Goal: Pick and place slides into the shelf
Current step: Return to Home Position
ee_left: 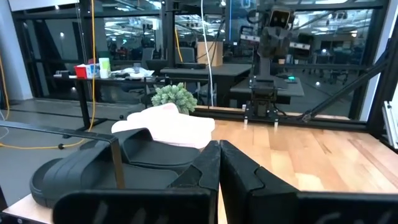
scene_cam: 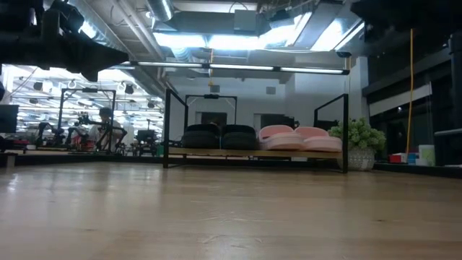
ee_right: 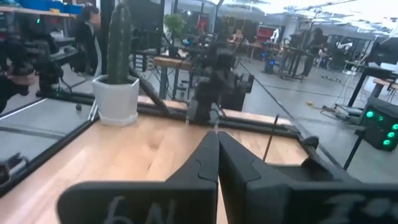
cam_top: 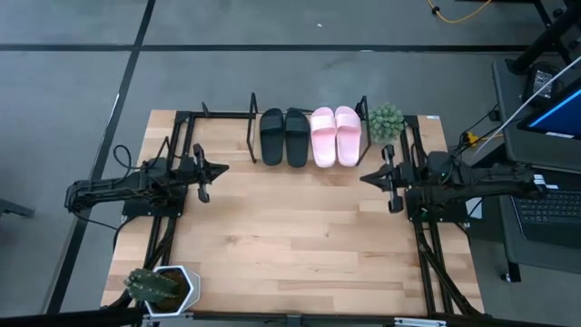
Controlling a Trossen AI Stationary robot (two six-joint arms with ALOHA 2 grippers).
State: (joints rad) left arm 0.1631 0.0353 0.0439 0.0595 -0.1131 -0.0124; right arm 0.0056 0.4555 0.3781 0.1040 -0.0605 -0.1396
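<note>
Slides: all four sit on the shelf. Two matte, wide-strapped rubber black slides (cam_top: pixel 272 136) fill the left half and two pale pink slides (cam_top: pixel 323 136) of the same shape fill the right, side by side and close-packed.
Shelf: low rack with thin black metal end frames (cam_top: pixel 252 127) and a light wooden board, at the bench's far edge. It holds the four slides across its width.
Axis: each slide's long axis runs front-to-back, square to the shelf's length.
Bearing: the slides lie beyond both claws, toward the far edge and between the arms. The black pair is nearer the left claw, the pink pair nearer the right.
Left claw (cam_top: pixel 221 168): fingers pressed together, carrying nothing, at the bench's left side, pointing inward, apart from the shelf.
Right claw (cam_top: pixel 363 177): fingers pressed together, carrying nothing, at the right side, pointing inward.
Bench (cam_top: pixel 300 245): pale wood planks, no slide seen on it.
Other containers: white pot holding a cactus (cam_top: pixel 163 286) at the near-left corner. A bushy green potted plant (cam_top: pixel 386 121) stands just beside the shelf's right end.
Judgement: placing looks finished. Only parking the arms appears left.
</note>
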